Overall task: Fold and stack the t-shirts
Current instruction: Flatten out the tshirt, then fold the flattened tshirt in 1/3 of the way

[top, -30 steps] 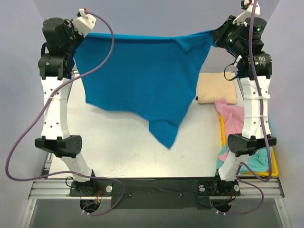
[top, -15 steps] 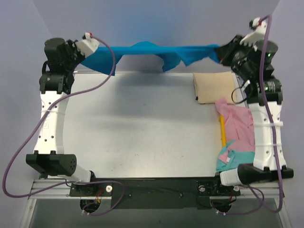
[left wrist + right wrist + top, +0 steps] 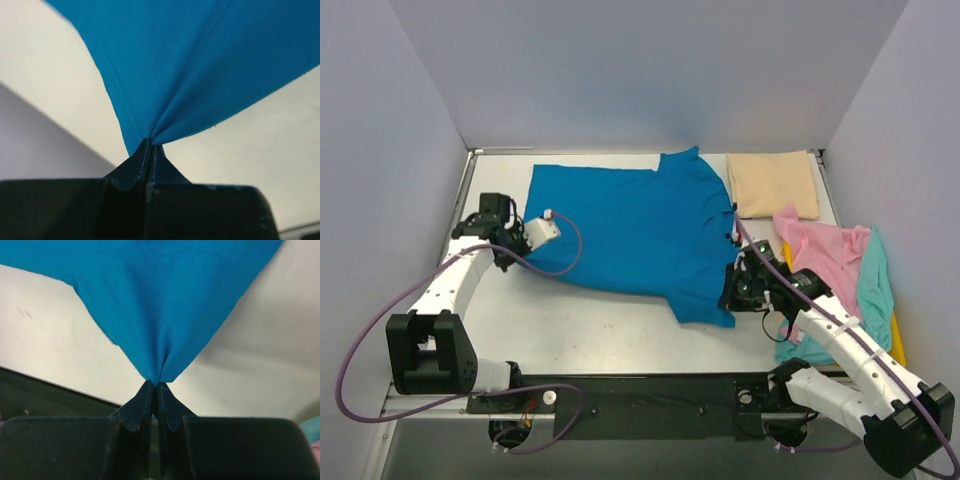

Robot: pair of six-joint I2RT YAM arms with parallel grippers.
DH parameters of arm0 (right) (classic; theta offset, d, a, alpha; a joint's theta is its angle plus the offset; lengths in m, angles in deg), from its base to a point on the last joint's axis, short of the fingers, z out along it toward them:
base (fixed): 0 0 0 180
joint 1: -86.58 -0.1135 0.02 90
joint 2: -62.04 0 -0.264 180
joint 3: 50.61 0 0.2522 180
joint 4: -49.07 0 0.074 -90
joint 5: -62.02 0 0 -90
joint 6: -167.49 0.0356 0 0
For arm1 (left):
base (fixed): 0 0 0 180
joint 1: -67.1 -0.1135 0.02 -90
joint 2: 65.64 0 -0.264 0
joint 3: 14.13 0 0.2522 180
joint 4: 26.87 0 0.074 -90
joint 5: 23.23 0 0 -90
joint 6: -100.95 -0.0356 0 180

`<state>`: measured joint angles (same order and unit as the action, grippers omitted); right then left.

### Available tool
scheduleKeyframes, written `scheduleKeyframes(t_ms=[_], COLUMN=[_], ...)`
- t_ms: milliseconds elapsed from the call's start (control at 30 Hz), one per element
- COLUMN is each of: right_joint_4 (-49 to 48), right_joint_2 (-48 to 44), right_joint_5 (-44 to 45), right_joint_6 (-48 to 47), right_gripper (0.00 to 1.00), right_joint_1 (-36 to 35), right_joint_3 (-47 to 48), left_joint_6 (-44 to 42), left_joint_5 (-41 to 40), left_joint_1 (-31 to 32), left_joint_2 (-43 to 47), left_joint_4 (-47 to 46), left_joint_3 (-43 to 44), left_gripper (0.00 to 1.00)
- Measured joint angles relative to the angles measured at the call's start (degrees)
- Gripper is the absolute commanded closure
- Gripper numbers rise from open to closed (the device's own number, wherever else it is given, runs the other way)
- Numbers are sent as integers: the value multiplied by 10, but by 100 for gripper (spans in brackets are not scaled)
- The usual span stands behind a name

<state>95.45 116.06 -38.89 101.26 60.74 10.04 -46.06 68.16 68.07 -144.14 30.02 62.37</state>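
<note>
The bright blue t-shirt is spread out over the middle of the table, its near edge still held up in the air. My left gripper is shut on its near left corner; in the left wrist view the blue cloth fans out from my closed jaws. My right gripper is shut on its near right corner, and the blue cloth is pinched the same way. A folded beige t-shirt lies at the back right. The pink t-shirt and the teal t-shirt lie crumpled at the right.
A yellow tray holds the pink and teal shirts at the right edge. Grey walls close in the table at the back and on both sides. Both arms lie low over the near half of the table.
Both grippers came down from high at the back to the near table, pulling the blue t-shirt with them. The shirt went from hanging stretched in the air to lying partly on the table, its near edge still held up.
</note>
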Motion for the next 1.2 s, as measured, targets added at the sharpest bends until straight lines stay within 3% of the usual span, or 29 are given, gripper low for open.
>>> scheduleKeyframes(t_ms=[233, 433, 600, 733, 1000, 1200], right_joint_4=[7, 18, 24, -10, -87, -91], right_joint_2=[-2, -11, 28, 141, 366, 452], right_joint_5=[-5, -7, 2, 12, 4, -4], right_joint_6=[105, 132, 93, 27, -82, -134], right_gripper=[100, 100, 100, 100, 100, 100], right_joint_1=[-84, -96, -54, 11, 68, 98], right_joint_3=[-152, -152, -85, -4, 143, 213], left_joint_6=[-11, -2, 20, 49, 97, 114], left_joint_5=[-9, -16, -17, -9, -10, -15], left_joint_1=[0, -1, -3, -3, -3, -7], left_joint_2=[18, 41, 38, -10, -146, -196], left_joint_4=[66, 126, 96, 37, -63, -78], left_joint_3=[-168, -179, -146, -86, 9, 37], left_gripper=[100, 100, 100, 100, 100, 100])
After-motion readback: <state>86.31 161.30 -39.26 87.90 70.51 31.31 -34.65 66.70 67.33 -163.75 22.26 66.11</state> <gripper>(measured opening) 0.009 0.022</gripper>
